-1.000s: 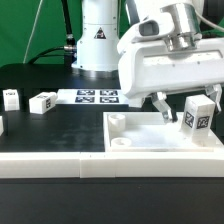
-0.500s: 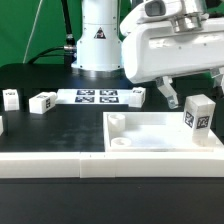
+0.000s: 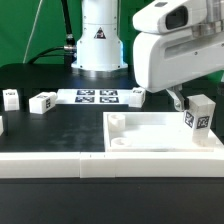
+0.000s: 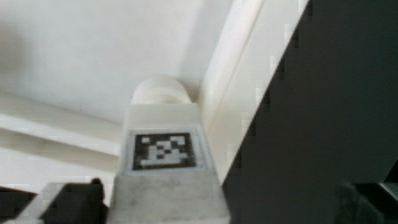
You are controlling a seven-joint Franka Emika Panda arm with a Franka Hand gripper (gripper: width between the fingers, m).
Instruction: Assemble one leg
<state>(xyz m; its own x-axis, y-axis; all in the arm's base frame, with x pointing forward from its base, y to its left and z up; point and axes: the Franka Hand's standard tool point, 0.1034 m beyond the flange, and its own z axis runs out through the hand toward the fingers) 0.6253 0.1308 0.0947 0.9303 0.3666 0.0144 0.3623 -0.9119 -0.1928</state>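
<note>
One black table (image 3: 60,130) with white tray (image 3: 150,130), leg (image 3: 200,112); green backdrop (image 3: 25,30).

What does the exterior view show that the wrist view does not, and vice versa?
Exterior view only: the flat white marker board, loose small white tagged blocks, the white robot base. Wrist view only: both dark fingertips, spread wide either side of the small white tagged leg post. Both: that leg post, standing on the large white rimmed tray, and the black table.
</note>
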